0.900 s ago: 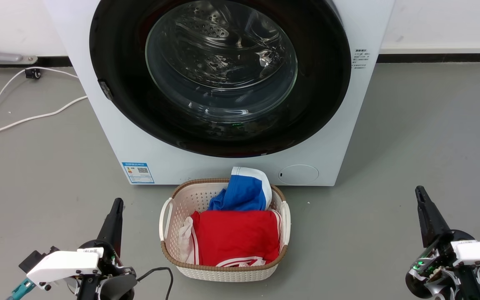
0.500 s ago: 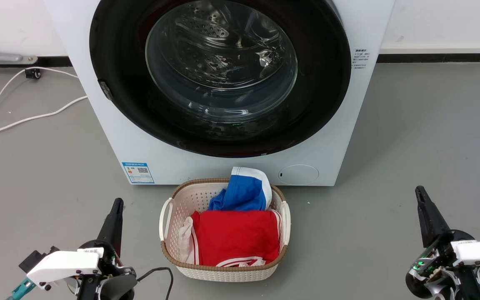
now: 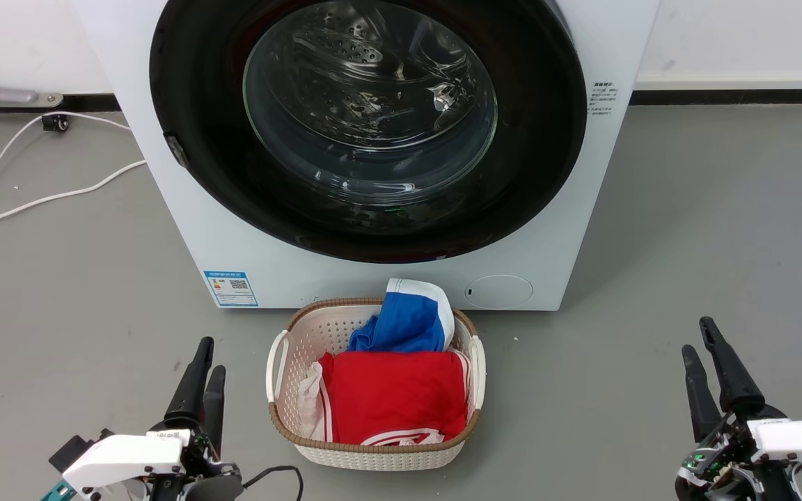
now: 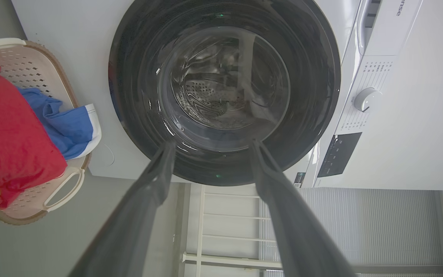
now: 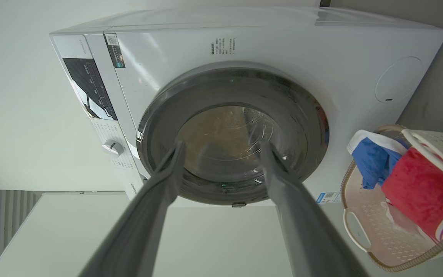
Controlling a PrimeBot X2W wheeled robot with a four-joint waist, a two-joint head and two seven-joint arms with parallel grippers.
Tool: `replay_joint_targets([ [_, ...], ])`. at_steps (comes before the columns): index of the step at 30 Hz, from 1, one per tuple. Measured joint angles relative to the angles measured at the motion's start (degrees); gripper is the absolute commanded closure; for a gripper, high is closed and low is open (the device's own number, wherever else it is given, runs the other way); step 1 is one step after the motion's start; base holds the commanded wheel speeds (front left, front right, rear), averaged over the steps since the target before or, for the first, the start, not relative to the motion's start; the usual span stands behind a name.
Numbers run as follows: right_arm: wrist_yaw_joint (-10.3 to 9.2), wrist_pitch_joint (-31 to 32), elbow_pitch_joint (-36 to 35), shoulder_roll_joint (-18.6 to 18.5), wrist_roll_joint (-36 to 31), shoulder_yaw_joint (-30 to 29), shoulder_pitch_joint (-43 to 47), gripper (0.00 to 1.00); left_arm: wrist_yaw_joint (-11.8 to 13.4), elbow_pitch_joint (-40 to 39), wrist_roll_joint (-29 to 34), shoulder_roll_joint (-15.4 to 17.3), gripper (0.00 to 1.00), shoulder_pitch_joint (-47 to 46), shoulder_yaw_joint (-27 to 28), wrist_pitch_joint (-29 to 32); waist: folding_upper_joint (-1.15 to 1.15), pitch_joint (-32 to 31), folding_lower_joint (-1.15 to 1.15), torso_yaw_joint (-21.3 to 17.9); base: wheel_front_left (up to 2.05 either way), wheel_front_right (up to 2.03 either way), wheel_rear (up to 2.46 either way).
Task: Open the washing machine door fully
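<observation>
The light is bright and even; the grey floor (image 3: 721,209) carries a soft shadow beside the white machine cabinet (image 3: 192,229). Pale glints streak the glass bowl of the large round glossy black door (image 3: 370,118); in the wrist views the long dark fingers (image 4: 144,196) blur and straight edges bow.

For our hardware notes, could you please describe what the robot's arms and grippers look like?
The left gripper and right gripper each have two long, tapering dark fingers on a white moulded wrist housing. The left wrist carries a teal fitting and a looping black cable; the right shows small green lights.
</observation>
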Motion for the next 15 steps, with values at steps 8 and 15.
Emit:
replay_joint_targets([
  [8, 0.00, -2.43, -2.35, -0.42, -3.57, 1.15, 0.67, 0.00, 0.00, -2.12, 4.50, -0.01, 0.00, -0.05, -1.62, -2.15, 0.00, -0.01, 0.00, 0.06, 0.00, 0.00, 0.00],
  [15, 0.00, -4.44, -3.81, -1.16, -10.54, 2.20, 1.09, 0.00, 0.00, -4.25, 13.96, -0.01, 0.00, -0.07, -3.07, -3.76, 0.00, -0.08, 0.00, 0.13, 0.00, 0.00, 0.00],
])
